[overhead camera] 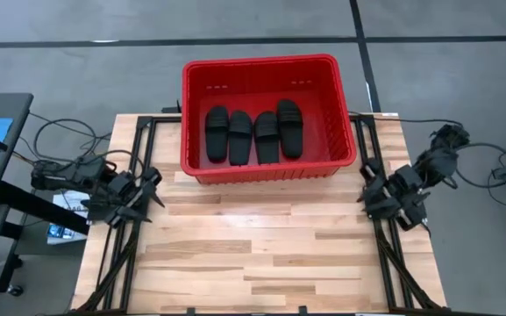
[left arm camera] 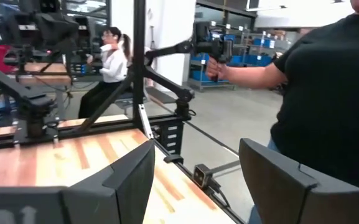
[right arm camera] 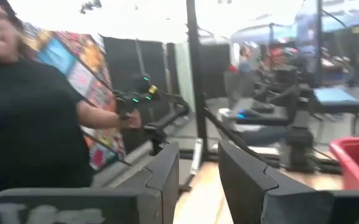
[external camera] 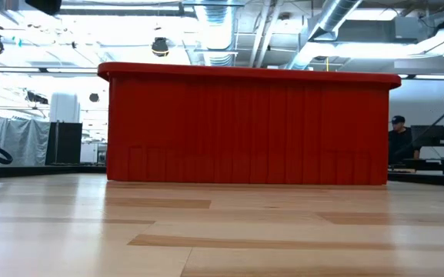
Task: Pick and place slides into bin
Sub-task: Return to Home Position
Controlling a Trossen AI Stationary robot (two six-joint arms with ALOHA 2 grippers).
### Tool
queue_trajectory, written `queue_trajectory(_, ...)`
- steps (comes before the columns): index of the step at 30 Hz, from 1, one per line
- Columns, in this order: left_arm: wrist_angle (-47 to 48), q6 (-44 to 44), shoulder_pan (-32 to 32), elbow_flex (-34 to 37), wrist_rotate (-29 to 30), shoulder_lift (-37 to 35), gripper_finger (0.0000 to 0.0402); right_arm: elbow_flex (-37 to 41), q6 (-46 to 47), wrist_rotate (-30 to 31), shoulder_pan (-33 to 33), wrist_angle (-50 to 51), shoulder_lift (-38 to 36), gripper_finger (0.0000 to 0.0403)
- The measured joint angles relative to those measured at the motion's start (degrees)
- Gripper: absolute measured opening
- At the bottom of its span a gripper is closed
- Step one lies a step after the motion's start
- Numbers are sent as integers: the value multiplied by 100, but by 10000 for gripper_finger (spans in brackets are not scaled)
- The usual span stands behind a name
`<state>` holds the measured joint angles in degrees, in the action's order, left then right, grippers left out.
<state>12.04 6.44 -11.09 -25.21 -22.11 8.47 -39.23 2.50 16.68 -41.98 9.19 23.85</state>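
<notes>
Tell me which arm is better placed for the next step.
Neither left nor right: all four slides lie in the bin, so nothing remains to pick. The left gripper and right gripper sit open and empty at opposite table edges, similarly far from the bin.

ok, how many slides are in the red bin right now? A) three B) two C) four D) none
C: the high view shows four black slides side by side inside the bin; left claw and right claw wait at the table's sides.
</notes>
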Motion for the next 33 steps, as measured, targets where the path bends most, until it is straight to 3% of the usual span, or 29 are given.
queue_trajectory(4, -23, 66, -2, 0, 399, 0, 224, 644, 3, -464, 0, -199, -1011, 103)
queue_trajectory(11, -301, -16, 0, 0, 1084, 13, 224, 1294, 178, -477, 7, 542, -2388, 103)
queue_trajectory(22, -285, 156, -5, 38, 1228, 15, 224, 1978, 660, -405, 7, 839, -2373, 103)
queue_trajectory(33, -1743, 339, -15, 1317, 1079, 4, 224, 3016, 1331, -313, 7, 643, -2369, 103)
